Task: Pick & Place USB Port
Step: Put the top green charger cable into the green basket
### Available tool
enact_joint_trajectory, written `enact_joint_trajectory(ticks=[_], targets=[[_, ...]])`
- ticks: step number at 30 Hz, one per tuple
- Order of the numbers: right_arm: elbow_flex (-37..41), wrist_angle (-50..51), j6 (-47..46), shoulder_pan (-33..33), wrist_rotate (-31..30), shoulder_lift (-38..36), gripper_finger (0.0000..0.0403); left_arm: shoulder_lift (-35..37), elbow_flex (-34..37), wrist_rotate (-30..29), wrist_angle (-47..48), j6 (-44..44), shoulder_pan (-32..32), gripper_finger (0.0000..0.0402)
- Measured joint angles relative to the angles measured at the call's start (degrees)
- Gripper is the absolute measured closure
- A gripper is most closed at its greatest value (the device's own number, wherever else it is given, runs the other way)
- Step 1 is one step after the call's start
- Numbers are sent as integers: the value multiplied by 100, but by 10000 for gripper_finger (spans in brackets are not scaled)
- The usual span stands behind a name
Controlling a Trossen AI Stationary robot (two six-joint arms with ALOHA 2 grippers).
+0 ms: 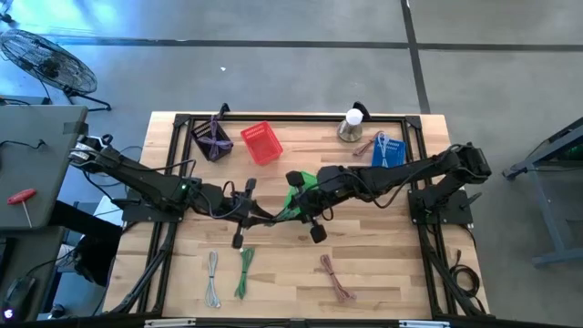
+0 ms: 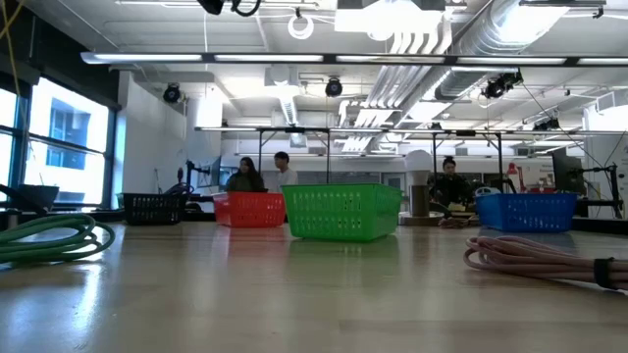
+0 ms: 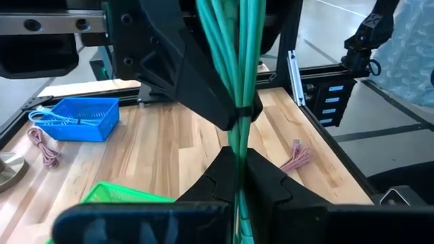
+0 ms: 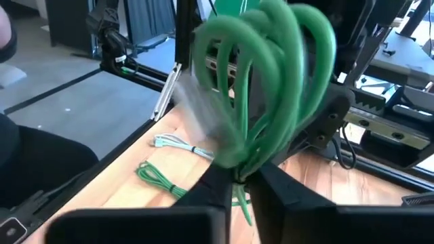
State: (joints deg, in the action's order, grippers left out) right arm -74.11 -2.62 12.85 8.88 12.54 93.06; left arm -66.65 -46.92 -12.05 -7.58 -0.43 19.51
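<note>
From above, the two arms meet over the middle of the wooden counter (image 1: 364,255). The left end effector (image 1: 260,215) and the right end effector (image 1: 293,196) both pinch the same green cable bundle (image 1: 290,206), held above the boards just beside the green basket (image 1: 305,180). A red basket (image 1: 261,143), a black basket (image 1: 212,140) and a blue basket (image 1: 389,151) stand toward the far edge. A grey cable (image 1: 213,278), a second green cable (image 1: 244,271) and a pink cable (image 1: 335,276) lie on the near boards.

At counter height, the baskets stand in a row, with people seated in the room behind.

The left wrist camera shows its fingers (image 3: 271,186) clenched on the green strands (image 3: 237,81).

The right wrist camera shows its fingers (image 4: 281,193) clamped at the base of the green loops (image 4: 278,81).
</note>
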Motion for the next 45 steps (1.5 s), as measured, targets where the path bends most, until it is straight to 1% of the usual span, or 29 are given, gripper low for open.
enact_joint_trajectory(ticks=[1, 5, 9, 12, 14, 19, 21, 23, 26, 29, 35, 40, 43, 45], targets=[[0, 0, 41, 0, 8, 0, 388, 0, 0, 4, 0, 0, 0, 396], [0, 43, -66, 2, -36, 0, 386, 0, 0, -23, 34, 50, 0, 389], [0, 437, -100, 18, -44, -111, 391, -4, 0, -80, 90, 21, -2, 343], [0, 819, -215, 80, -274, -268, 391, -2, 0, -214, 112, -26, -2, 305], [0, 1083, -210, 144, -604, -380, 391, -2, 0, -225, 165, -130, -4, 281], [0, 1986, -571, 383, -2208, -660, 391, -2, 0, -229, 288, -349, -2, 229], [0, 2306, -910, 430, -2534, -697, 391, -2, 0, -317, 380, -350, -2, 214], [0, 2540, -1267, 440, -2503, -702, 391, -2, 0, -440, 449, -350, -2, 202], [0, 2835, -1762, 390, -2209, -647, 393, 0, 0, -605, 532, -350, -2, 193], [0, 3051, -2049, 310, -1910, -519, 393, 2, 0, -644, 613, -383, 0, 191], [0, 3082, -2035, 50, -1713, -277, 393, 2, 0, -653, 781, -459, 0, 190], [0, 3028, -2003, -388, -1400, -119, 393, 2, -1, -485, 845, -662, 0, 190], [191, 2802, -2047, -678, -1049, -70, 393, 2, -1, -444, 956, -744, 0, 190], [507, 2376, -2199, -882, -699, -70, 393, 2, 0, -396, 1053, -761, 0, 190]])
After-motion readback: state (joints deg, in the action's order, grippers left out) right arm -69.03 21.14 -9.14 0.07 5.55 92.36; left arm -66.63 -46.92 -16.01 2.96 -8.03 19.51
